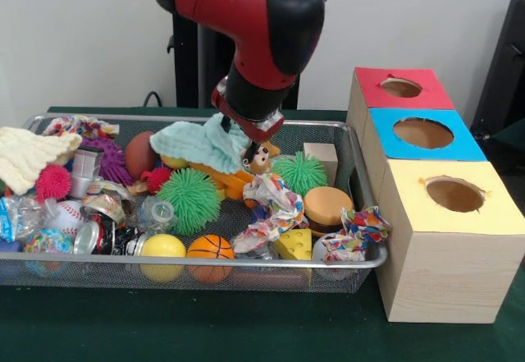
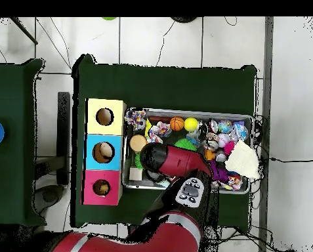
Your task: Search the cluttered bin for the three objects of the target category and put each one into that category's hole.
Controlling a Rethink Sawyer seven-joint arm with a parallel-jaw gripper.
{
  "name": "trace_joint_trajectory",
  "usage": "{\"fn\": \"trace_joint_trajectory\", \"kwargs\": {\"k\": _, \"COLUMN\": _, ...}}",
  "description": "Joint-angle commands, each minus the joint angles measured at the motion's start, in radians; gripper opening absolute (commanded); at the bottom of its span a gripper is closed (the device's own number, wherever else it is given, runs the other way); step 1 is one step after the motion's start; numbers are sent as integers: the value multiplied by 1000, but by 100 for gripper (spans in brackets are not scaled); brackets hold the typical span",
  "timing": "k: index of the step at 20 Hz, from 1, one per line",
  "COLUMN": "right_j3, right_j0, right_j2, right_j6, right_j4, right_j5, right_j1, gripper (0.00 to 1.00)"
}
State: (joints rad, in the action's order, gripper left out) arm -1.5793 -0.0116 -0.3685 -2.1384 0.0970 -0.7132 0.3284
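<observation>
Cloth (image 1: 197, 144), pale green, lies in the bin (image 1: 205, 273) touching the gripper (image 1: 248, 136), just left of it; whether the gripper pinches it I cannot tell.

Front view. Arm (image 1: 262, 34) comes down over the wire bin's (image 1: 361, 257) rear middle; gripper in front of cloth (image 1: 201, 142), which lies just left of it. Toy monkey (image 1: 261, 158) just below the wrist, spiky ball (image 1: 300, 171) to its right, wooden block (image 1: 321, 157) beyond that. Larger spiky ball (image 1: 194, 199) forward-left of the tool. Basketball (image 1: 210, 249) and cheese wedge (image 1: 294, 244) at the front rim. Three-hole box (image 1: 443, 239) stands right of the bin, touching it.
</observation>
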Motion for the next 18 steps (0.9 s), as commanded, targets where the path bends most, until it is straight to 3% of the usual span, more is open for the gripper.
{"fn": "trace_joint_trajectory", "kwargs": {"k": 1, "right_j3": 29, "right_j0": -65, "right_j2": 182, "right_j6": -56, "right_j4": 61, "right_j5": -64, "right_j1": -20, "gripper": 100}}
{"fn": "trace_joint_trajectory", "kwargs": {"k": 2, "right_j3": 17, "right_j0": -74, "right_j2": 196, "right_j6": -60, "right_j4": 69, "right_j5": -35, "right_j1": -17, "gripper": 100}}
{"fn": "trace_joint_trajectory", "kwargs": {"k": 3, "right_j3": -21, "right_j0": -106, "right_j2": 243, "right_j6": -56, "right_j4": 95, "right_j5": 66, "right_j1": -6, "gripper": 100}}
{"fn": "trace_joint_trajectory", "kwargs": {"k": 5, "right_j3": -58, "right_j0": -149, "right_j2": 305, "right_j6": -43, "right_j4": 114, "right_j5": 179, "right_j1": 4, "gripper": 100}}
{"fn": "trace_joint_trajectory", "kwargs": {"k": 7, "right_j3": -76, "right_j0": -181, "right_j2": 344, "right_j6": -29, "right_j4": 117, "right_j5": 226, "right_j1": 13, "gripper": 100}}
{"fn": "trace_joint_trajectory", "kwargs": {"k": 12, "right_j3": -114, "right_j0": -234, "right_j2": 416, "right_j6": -35, "right_j4": 99, "right_j5": 297, "right_j1": 21, "gripper": 100}}
{"fn": "trace_joint_trajectory", "kwargs": {"k": 18, "right_j3": -117, "right_j0": -227, "right_j2": 401, "right_j6": -55, "right_j4": 53, "right_j5": 285, "right_j1": 24, "gripper": 100}}
